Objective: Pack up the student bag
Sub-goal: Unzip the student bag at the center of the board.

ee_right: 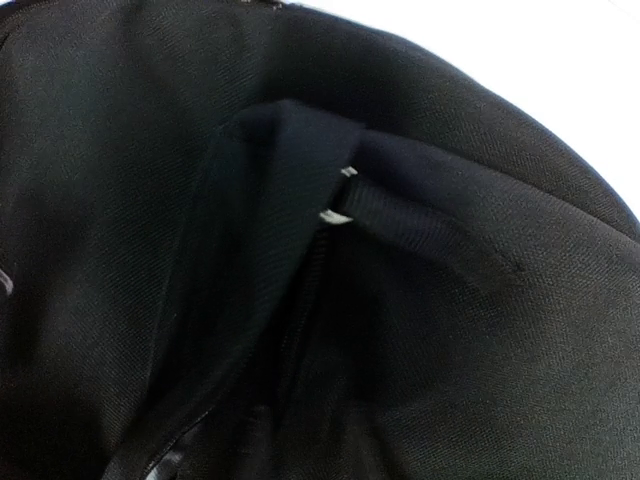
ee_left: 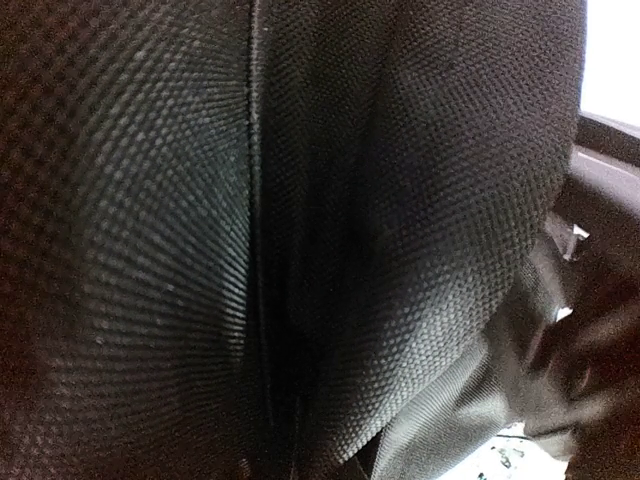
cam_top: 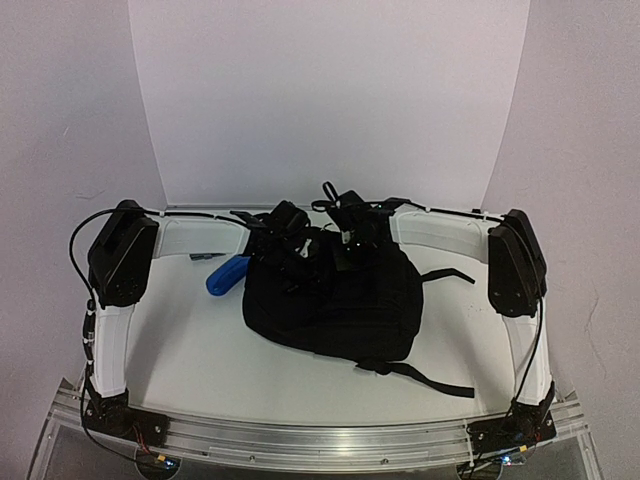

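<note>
The student bag [cam_top: 330, 300] is a large black fabric backpack lying flat in the middle of the white table. My left gripper [cam_top: 288, 232] and my right gripper [cam_top: 352, 232] are both down at the bag's far top edge, close together and among its straps and buckles. In the left wrist view black woven bag fabric [ee_left: 400, 200] with a seam fills the frame and hides the fingers. In the right wrist view there are only dark folds of the bag [ee_right: 480, 330], a strap loop [ee_right: 420, 225] and a zip line. Neither view shows how the jaws stand.
A blue object [cam_top: 228, 275] lies on the table against the bag's left side, with a thin dark item [cam_top: 208, 256] just behind it. Loose black straps [cam_top: 430, 378] trail off the bag to the near right. The white backdrop curves up behind the table.
</note>
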Available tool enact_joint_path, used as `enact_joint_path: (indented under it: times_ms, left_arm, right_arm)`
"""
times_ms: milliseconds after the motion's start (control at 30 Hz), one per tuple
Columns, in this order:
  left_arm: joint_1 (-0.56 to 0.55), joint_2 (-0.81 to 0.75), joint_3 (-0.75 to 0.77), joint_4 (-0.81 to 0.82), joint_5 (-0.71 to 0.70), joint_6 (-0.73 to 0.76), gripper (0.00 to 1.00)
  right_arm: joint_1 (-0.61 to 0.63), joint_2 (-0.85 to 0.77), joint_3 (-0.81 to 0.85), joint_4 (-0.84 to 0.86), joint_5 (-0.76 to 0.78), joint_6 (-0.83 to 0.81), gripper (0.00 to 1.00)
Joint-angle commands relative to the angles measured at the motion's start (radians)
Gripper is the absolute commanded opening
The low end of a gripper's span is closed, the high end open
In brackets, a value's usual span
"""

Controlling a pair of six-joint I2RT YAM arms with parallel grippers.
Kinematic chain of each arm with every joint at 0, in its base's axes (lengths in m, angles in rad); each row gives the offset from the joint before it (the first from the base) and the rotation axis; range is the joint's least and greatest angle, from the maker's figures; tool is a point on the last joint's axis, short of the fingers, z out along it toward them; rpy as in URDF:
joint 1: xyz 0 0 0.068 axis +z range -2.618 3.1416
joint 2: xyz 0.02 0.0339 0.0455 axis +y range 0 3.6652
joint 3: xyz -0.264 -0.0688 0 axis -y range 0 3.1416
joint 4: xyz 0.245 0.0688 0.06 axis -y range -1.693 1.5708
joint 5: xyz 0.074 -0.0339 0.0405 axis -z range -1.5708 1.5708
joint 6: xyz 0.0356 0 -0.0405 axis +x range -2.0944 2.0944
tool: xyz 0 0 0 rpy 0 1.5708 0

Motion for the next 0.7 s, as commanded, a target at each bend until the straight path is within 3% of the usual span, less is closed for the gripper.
enact_joint_path:
  times_ms: [0, 133, 300, 667]
  left_arm:
    - [-0.011, 0.007, 0.049, -0.018, 0.002, 0.022, 0.00]
    - [-0.007, 0.006, 0.046, -0.021, 0.005, 0.022, 0.00]
    - [-0.004, 0.000, 0.042, -0.031, -0.003, 0.022, 0.01]
    - [0.012, -0.065, 0.011, -0.053, -0.056, 0.027, 0.14]
  right_arm:
    - [-0.008, 0.070, -0.030, -0.117, -0.092, -0.014, 0.09]
    - [-0.023, 0.012, 0.031, -0.111, -0.187, -0.091, 0.00]
    - [-0.057, -0.073, 0.057, -0.099, -0.309, -0.154, 0.00]
    - [-0.152, -0.280, -0.020, -0.039, -0.615, -0.197, 0.00]
